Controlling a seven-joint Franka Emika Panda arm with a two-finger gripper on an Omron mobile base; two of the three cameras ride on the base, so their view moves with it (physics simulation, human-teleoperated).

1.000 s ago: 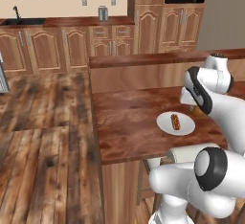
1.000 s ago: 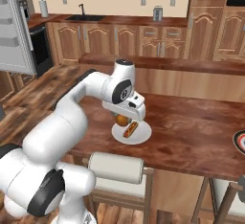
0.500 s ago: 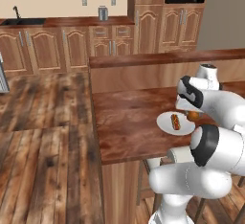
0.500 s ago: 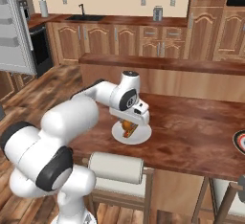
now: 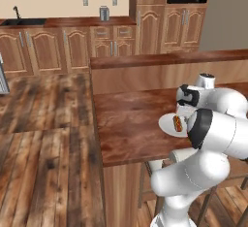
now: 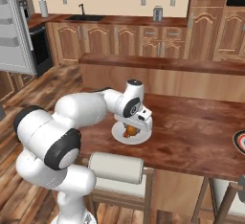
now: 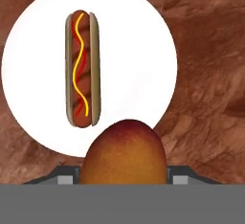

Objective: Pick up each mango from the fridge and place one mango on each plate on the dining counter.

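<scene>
Since a second ago I've lowered my pincer (image 7: 123, 180) over the white plate (image 7: 139, 74), still clamped on the orange-red mango (image 7: 123, 156) at bottom centre, so next I'd release beside the hot dog (image 7: 82, 70).

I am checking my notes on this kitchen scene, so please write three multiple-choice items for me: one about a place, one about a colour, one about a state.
1. Where does the hot dog lie?
A. on the white plate
B. on the floor
C. in the sink

2. What colour is the mango at the claw?
A. blue
B. orange-red
C. white

3. What is the state of the mango?
A. lying beside the hot dog on the plate
B. held in the claw above the plate's edge
C. resting on a stool

Key: 1 A, the bun sits on the plate. 2 B, its skin is orange with a red top. 3 B, the hand view shows it at the fingertips, over the plate's rim.
</scene>
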